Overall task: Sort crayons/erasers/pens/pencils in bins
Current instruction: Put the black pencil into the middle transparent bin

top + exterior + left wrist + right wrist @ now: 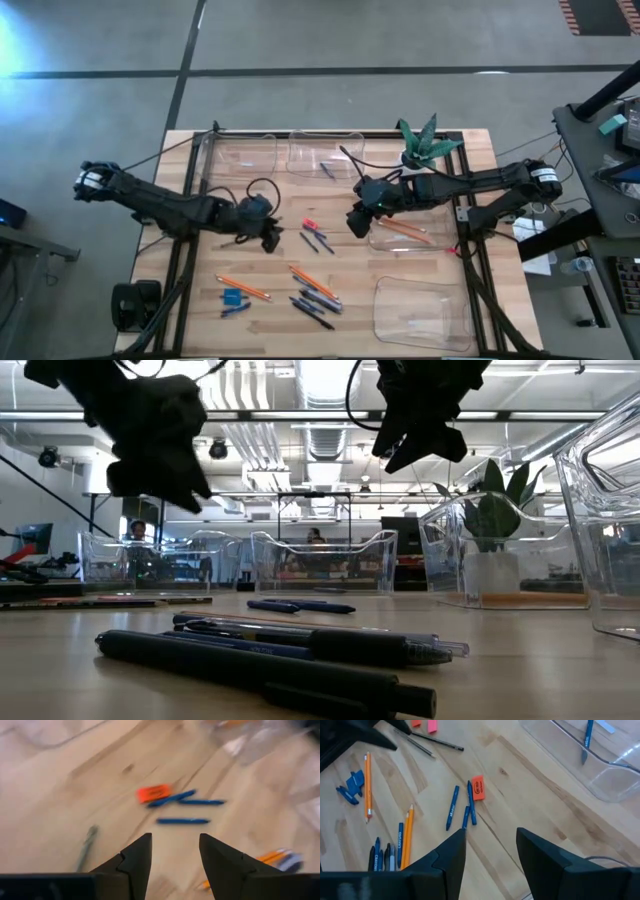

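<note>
Overhead view: even, moderate light on the tabletop (pixel 250 270); pale glare patch on the floor at upper left. Clear bins (pixel 420 310) catch faint highlights. Low view: strongly backlit by bright ceiling strip lights (pixel 330 375); arms read as black silhouettes, nearest pens (pixel 270 665) soft and out of focus. Left wrist view: heavy motion blur across everything but the left claw (pixel 175 855). Right wrist view: sharp, bright, soft shadows only.
</note>
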You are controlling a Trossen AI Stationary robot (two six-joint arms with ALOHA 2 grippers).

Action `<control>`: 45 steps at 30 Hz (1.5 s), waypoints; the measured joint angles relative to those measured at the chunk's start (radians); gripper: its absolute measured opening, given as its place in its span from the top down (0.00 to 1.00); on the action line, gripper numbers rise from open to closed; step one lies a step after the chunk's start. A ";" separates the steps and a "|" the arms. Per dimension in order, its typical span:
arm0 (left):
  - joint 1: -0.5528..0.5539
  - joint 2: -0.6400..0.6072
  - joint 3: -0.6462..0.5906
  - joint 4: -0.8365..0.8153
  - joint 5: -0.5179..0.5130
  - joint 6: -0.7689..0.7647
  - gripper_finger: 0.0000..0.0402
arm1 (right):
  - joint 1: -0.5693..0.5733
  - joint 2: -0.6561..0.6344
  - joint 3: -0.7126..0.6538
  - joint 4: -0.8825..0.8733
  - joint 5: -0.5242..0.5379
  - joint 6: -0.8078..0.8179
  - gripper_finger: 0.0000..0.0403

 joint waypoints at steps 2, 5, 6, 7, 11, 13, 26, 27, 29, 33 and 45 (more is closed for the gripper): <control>0.011 0.025 0.001 -0.037 0.005 -0.006 0.62 | 0.000 0.000 0.000 0.002 0.003 -0.009 0.59; 0.031 0.081 0.001 -0.058 0.022 0.001 0.62 | 0.000 0.000 0.000 0.003 0.003 -0.026 0.59; 0.040 0.103 0.002 -0.068 0.030 0.001 0.62 | 0.000 0.000 0.000 0.003 0.003 -0.027 0.59; 0.048 0.125 0.001 -0.087 0.033 0.001 0.62 | 0.000 0.000 0.000 0.003 0.003 -0.028 0.59; 0.091 0.205 0.001 -0.103 0.036 0.002 0.62 | 0.000 0.000 0.000 0.004 0.003 -0.027 0.59; 0.112 0.242 0.003 -0.102 0.036 0.002 0.62 | 0.000 0.000 0.000 0.003 0.003 -0.027 0.59; 0.163 0.386 0.005 -0.098 0.039 0.013 0.64 | 0.000 0.000 0.000 0.001 0.003 -0.031 0.59; 0.164 0.394 0.005 -0.096 0.043 0.020 0.66 | 0.000 0.000 0.000 0.001 0.003 -0.032 0.59; 0.165 0.409 0.005 -0.093 0.052 0.028 0.73 | 0.000 0.000 0.000 0.001 0.003 -0.032 0.59; 0.166 0.428 0.005 -0.085 0.074 0.029 0.91 | 0.000 0.000 0.000 0.001 0.003 -0.038 0.59; 0.167 0.352 0.015 -0.096 0.071 0.030 0.99 | 0.000 0.000 0.000 0.001 0.004 -0.042 0.59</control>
